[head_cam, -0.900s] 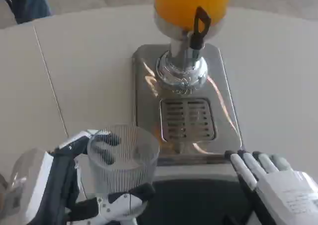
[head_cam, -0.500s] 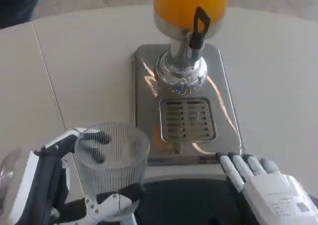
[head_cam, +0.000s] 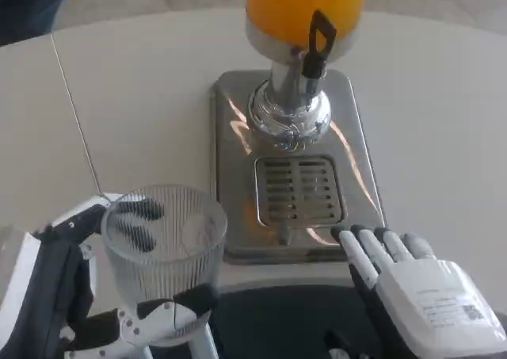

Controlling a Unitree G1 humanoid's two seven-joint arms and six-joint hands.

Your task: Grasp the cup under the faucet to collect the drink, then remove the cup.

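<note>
The left hand [head_cam: 55, 295] has its fingers wrapped round the empty cup [head_cam: 164, 260], well above the bench [head_cam: 142, 97], left of the grate [head_cam: 299, 189]. Carry it upright under the tap [head_cam: 317, 46]. The right hand [head_cam: 408, 284] hovers flat, fingers straight, holding nothing; its label is unreadable

Your left hand [head_cam: 95, 295] shows a white shell at the picture's edge, black inner structure, and fingers in white with black pads. Your right hand [head_cam: 412, 288] has a white back bearing a small printed label, with white fingers tipped and edged in black.
</note>
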